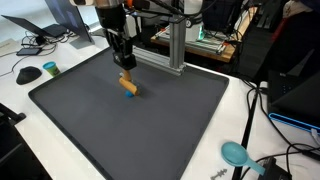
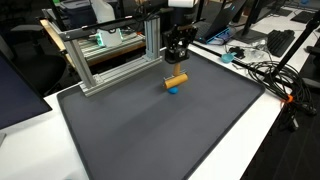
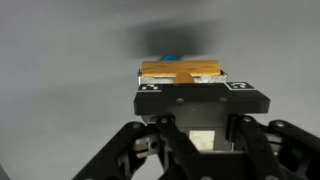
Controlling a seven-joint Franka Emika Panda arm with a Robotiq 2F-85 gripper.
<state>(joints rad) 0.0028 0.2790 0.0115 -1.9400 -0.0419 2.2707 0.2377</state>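
Item: wooden roller with a handle, orange, a small blue lump beneath it, at the dark mat (image 1: 130, 130) near its far edge, beside the metal frame (image 2: 110, 62) (resting or just lifted, cannot tell). Gripper (image 1: 125, 72): upright above it, jaws narrow, closed on the roller's handle. Teal scoop (image 1: 236, 153): white table, off the mat's corner.
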